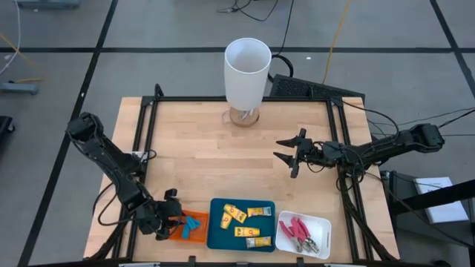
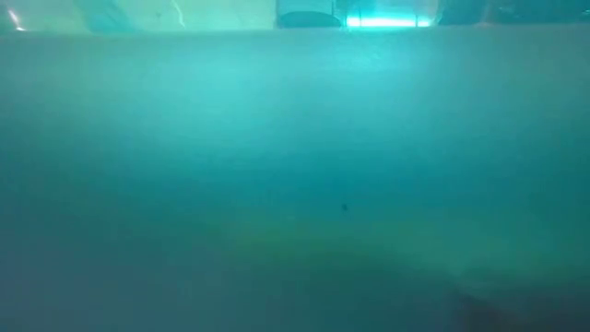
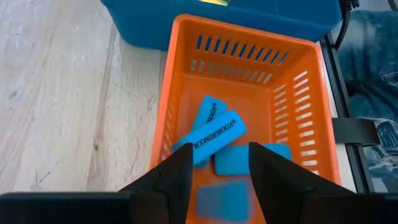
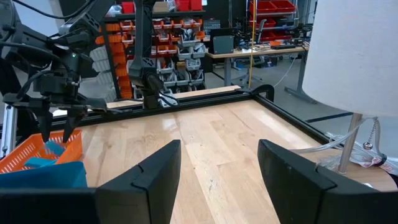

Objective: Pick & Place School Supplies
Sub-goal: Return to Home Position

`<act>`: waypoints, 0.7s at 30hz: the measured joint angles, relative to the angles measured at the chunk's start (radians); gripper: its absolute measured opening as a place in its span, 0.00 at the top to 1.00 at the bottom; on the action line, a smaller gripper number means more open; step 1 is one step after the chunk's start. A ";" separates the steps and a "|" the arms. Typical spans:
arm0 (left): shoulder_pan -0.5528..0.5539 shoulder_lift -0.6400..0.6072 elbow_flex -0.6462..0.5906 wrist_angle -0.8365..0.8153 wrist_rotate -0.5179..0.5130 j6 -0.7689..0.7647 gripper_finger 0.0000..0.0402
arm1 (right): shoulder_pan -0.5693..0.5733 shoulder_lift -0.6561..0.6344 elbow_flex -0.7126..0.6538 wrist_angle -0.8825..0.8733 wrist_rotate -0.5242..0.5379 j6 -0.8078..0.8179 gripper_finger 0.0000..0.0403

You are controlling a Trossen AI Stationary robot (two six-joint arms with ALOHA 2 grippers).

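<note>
High view: left gripper point(image 1: 172, 216) hangs over the orange bin point(image 1: 199, 236), at the lower-left of the table point(image 1: 215, 148) as seen from above. Left wrist view shows its fingers point(image 3: 169, 180) spread w/ a just-released blue eraser btwn them. Below lie several blue erasers point(image 3: 214, 132), loose on the bin floor, one printed "TICONDEROGA". Just beside the orange bin sits the blue bin point(image 1: 218, 239) w/ several yellow crayon boxes point(image 1: 236, 216) lying flat inside. Next along, the white tray point(image 1: 323, 225) holds the pink-handled tools point(image 1: 298, 230). Right gripper point(image 1: 291, 153) hovers over bare wood right of ctr, fingers wide apart, holding nothing — well apart from the bins. Tall white cylinder point(image 1: 247, 67) stands upright at the table's far edge, mid-width. Low view is a teal blur — can't tell anything there.
</note>
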State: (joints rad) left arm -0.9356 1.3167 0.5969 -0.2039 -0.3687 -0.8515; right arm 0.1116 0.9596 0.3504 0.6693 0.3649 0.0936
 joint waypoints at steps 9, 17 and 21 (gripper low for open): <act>0.032 -0.069 0.056 -0.002 0.009 0.060 0.57 | 0.002 -0.001 0.000 0.006 -0.006 0.053 0.49; 0.110 -0.368 0.177 -0.001 0.002 0.447 0.62 | 0.031 -0.104 0.000 -0.051 -0.134 0.053 0.49; 0.142 -0.545 0.215 0.008 -0.002 0.799 0.65 | 0.044 -0.203 0.000 -0.106 -0.209 0.075 0.49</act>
State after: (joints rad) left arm -0.7931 0.7712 0.8121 -0.1954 -0.3702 -0.0520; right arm 0.1560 0.7567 0.3504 0.5633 0.1557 0.1685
